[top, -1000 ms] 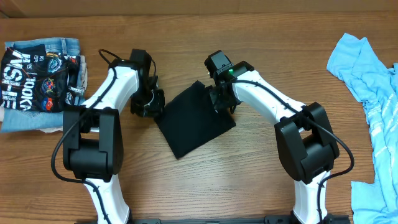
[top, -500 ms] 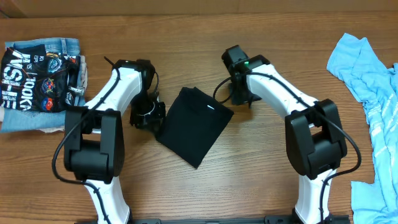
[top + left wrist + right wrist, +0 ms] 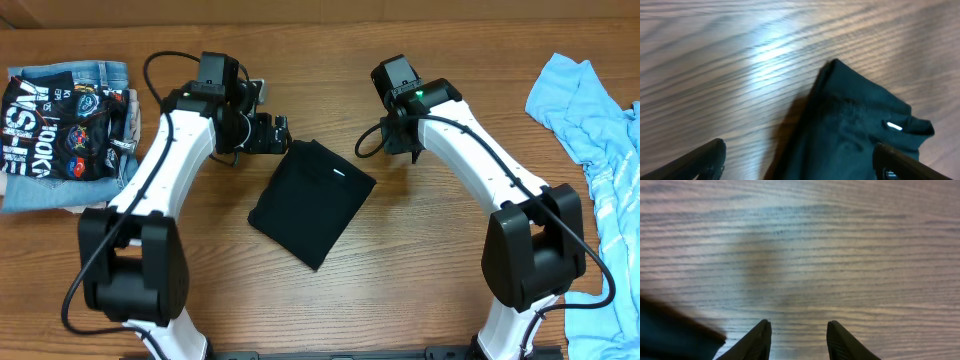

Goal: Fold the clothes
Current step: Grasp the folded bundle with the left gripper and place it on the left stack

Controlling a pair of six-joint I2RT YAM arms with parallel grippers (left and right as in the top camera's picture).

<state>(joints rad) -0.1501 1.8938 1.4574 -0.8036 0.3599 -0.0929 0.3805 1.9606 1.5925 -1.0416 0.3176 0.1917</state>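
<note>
The black T-shirt [image 3: 312, 201] lies folded into a compact rectangle on the wooden table [image 3: 400, 290], between the arms. The left gripper [image 3: 276, 134] hangs above the shirt's upper corner, fingers spread wide, holding nothing. The right gripper [image 3: 396, 143] hovers over bare wood just beyond the shirt, moderately parted, empty.

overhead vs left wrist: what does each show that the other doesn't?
Only overhead: both arms, the right hand, the printed black garment on denim at the table's left, the light blue cloth at right.
Only left wrist: close view of the left hand, fingers spread wide with nothing between them.
Both: the folded black T-shirt with its white label, lying on the wooden table.
</note>
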